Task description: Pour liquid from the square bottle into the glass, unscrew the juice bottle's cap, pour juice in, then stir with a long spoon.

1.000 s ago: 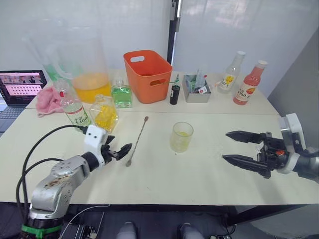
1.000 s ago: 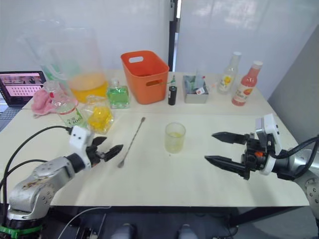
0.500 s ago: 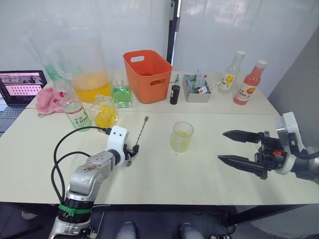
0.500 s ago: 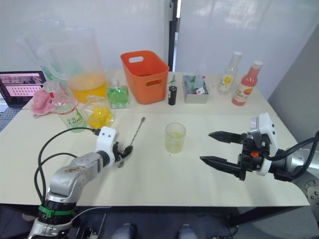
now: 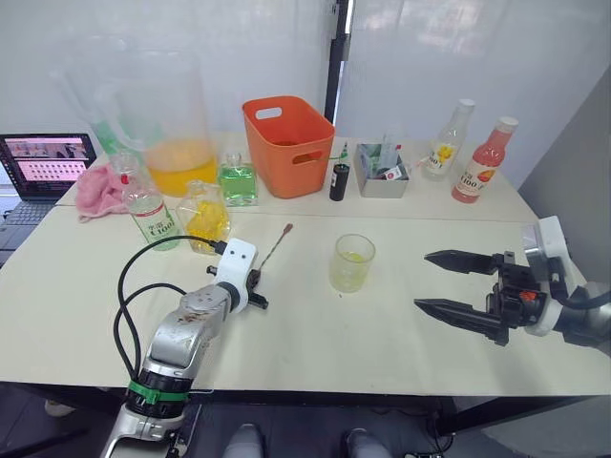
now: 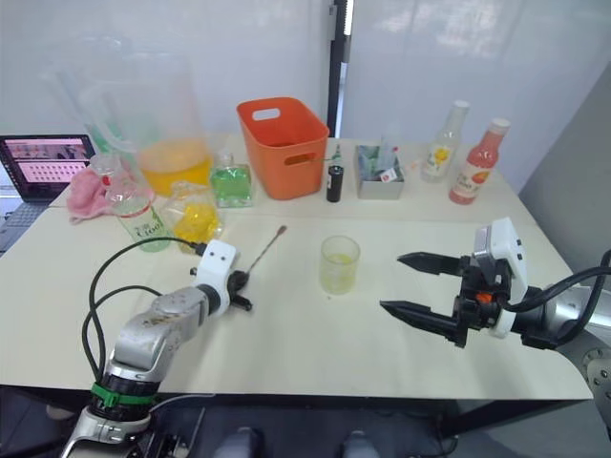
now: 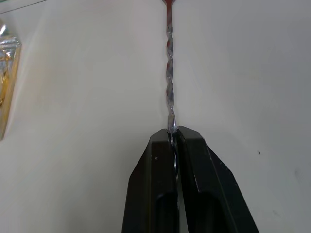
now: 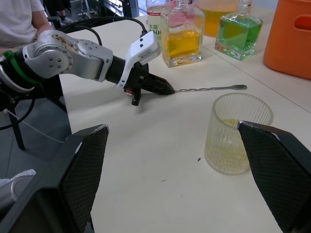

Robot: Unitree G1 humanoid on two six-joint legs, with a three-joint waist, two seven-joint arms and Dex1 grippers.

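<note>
- On the cream table, my left gripper lies low against the surface with its two black fingers pressed together on one end of the long spoon, pinching the twisted metal stem between the tips.
- From that pinch the spoon runs away from me across the tabletop, its far end lying in front of the orange basket.
- Right of the spoon, the ribbed glass stands upright with a little yellow liquid at its bottom; it sits between my two grippers and touches neither.
- Over on my right side, my right gripper hovers above the table with its fingers spread wide, nothing between them, the tips pointing toward the glass.
- Behind my left arm, the square bottle with yellow liquid stands upright, and just to its left is a clear plastic bottle with a green label.
- Farther back, a square green bottle stands beside the basket, near a big pitcher holding orange liquid.
- At the far right of the table stands the juice bottle, pink with a white cap, and next to it a clear bottle with a yellow label.
- Between those and the basket sits a small grey tray with a dark little bottle beside it.
- Off at the left edge are a pink cloth and a laptop.
</note>
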